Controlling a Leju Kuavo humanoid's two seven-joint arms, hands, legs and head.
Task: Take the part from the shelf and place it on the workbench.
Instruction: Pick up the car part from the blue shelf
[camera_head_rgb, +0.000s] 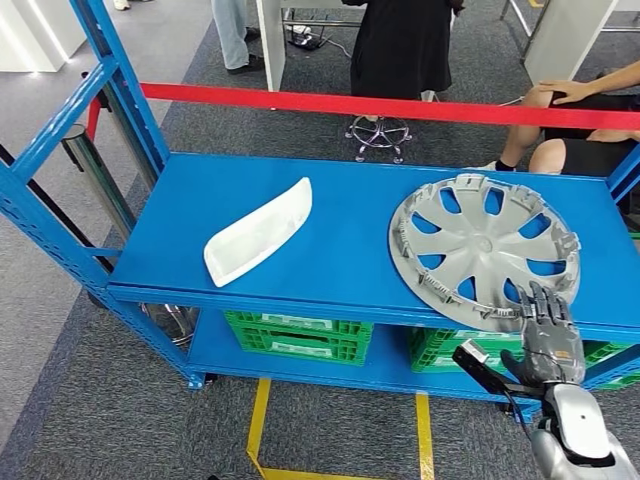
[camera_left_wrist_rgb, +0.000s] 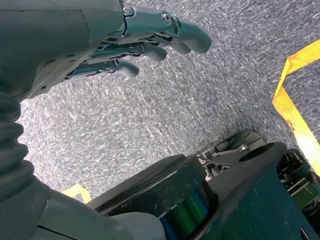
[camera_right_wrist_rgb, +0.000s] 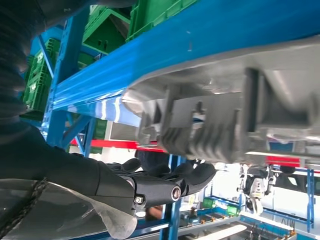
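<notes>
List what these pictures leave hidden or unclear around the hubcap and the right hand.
- Contact: in the head view the right hand covers the hubcap rim; whether its fingers touch it cannot be told in the right wrist view.
- Hubcap rim: blurred in the right wrist view.
- Green crates: contents hidden by the shelf in the head view.

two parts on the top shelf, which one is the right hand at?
The grey hubcap at the shelf's right end: the right hand is at its near rim, fingers spread. The white curved part lies apart, left of centre, nothing near it.
</notes>
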